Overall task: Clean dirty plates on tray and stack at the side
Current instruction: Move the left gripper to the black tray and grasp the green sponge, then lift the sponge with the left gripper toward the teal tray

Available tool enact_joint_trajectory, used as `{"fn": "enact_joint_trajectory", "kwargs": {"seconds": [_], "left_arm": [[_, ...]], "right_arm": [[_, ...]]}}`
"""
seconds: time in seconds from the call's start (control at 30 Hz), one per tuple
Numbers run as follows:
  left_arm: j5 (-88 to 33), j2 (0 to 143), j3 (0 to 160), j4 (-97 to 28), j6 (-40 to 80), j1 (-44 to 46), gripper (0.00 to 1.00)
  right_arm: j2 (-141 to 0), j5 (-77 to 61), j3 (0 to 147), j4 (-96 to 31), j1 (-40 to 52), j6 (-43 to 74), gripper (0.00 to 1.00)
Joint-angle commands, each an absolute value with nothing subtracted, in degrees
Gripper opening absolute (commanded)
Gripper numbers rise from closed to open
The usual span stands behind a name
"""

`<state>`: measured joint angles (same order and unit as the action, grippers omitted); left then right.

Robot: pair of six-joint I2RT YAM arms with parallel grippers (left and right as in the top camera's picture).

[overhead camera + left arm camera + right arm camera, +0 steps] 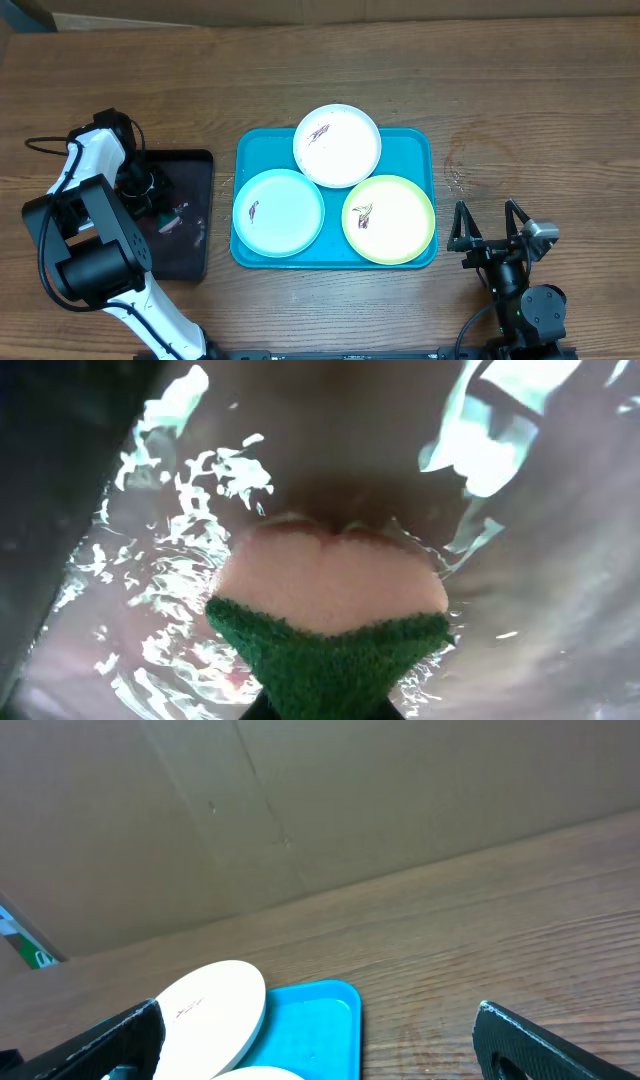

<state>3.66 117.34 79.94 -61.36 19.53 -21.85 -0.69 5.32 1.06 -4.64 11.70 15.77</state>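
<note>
Three plates lie on the turquoise tray: a white plate at the back, a pale blue plate front left, and a yellow-green plate front right. Each has a small brown smear. My left gripper is down over the dark tray, shut on a sponge with a pink body and green scouring face, pressed on the wet tray surface. My right gripper is open and empty, right of the turquoise tray. The right wrist view shows the white plate and a tray corner.
The small dark tray sits left of the turquoise tray and holds water and bits of residue. Bare wooden table lies to the right and behind the turquoise tray. A cardboard wall stands at the back of the table.
</note>
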Motion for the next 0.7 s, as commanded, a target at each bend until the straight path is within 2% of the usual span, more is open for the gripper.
{"fn": "enact_joint_trajectory", "kwargs": {"seconds": [0.0,0.2,0.4,0.67], "left_arm": [[2.17,117.95,82.11,-63.22,18.74,-21.96,0.04],[0.34,114.54,88.88,-68.99,17.80,-21.96,0.04],[-5.04,102.96,91.24,-69.89,16.88,-21.74,0.04],[-0.05,97.84,81.41,-62.48,19.99,-20.49,0.04]], "right_arm": [[-0.19,5.23,0.45,-4.38,11.51,15.35,1.00],[-0.19,5.23,0.45,-4.38,11.51,15.35,1.00],[-0.19,5.23,0.45,-4.38,11.51,15.35,1.00],[-0.19,5.23,0.45,-4.38,11.51,15.35,1.00]]}}
